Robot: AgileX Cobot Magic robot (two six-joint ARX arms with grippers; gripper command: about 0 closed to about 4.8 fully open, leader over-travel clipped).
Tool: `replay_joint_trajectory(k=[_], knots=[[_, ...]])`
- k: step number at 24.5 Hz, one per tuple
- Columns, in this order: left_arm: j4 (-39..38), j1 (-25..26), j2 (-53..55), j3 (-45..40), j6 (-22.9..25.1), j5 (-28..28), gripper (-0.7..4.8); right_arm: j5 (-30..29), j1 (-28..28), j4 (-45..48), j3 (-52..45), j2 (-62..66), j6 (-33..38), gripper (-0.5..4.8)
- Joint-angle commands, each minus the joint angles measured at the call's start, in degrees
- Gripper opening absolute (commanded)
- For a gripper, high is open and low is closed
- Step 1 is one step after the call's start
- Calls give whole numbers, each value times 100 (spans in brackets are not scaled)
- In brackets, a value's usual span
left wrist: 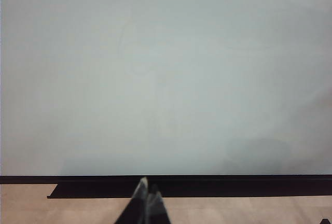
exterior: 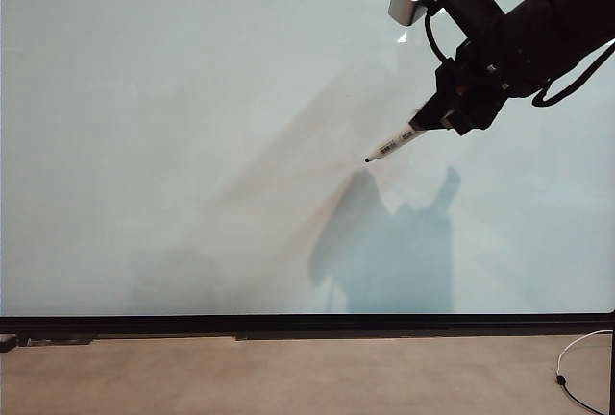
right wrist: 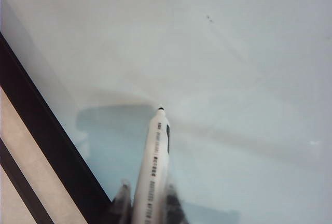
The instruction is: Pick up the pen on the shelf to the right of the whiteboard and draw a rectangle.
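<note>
Exterior view. Right gripper (exterior: 432, 119) high on the right side, in front of the whiteboard (exterior: 192, 127), jaws clamped on the rear of the pen (exterior: 394, 144). Pen slanted down and toward the left, black tip foremost, near the board surface; contact not discernible. No rectangle on the board as yet. Arm entering from the upper right corner, wrist bent downward, wrist camera housing above. Risks, as judged: tip landing at a shallow slant, giving a faint or broken line; long overhang of the barrel beyond the jaws, allowing the pen to pivot or slide back under pressure; too much push, skidding the tip and bowing the first side.

Left wrist view. Left gripper (left wrist: 148, 195) low before the board's black bottom edge, fingertips together, jaws closed on nothing. Wooden counter (left wrist: 26, 208) below. Well apart from the pen; no evident risk of collision from this parked pose.

Right wrist view. Pen barrel running out from between the dark jaws, gripped on both sides, print along its length. Tip aimed at bare board, shadow just beyond it. Small dark specks (right wrist: 209, 18) farther off on the surface. Gap between tip and board not determinable here; misjudged approach likely to yield either no mark or a jammed tip.
</note>
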Motion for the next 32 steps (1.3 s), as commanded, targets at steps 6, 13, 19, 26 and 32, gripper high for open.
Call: replay_joint_trajectory(k=[6,13,19,26,32], knots=[[35,-2,2,17,24,2,-4,4,0,79,31,13,-17,-5],[35,0,2,17,24,2,-5,0,0,120,35,90,-15,-5],[35,0,2,17,24,2,-4,-63,0,153,35,122,-15,-5],[35,0,2,17,24,2,-4,-302,0,195,101,219,39,-5],[35,0,2,17,24,2,-4,-297,0,229,103,256,46,-5]])
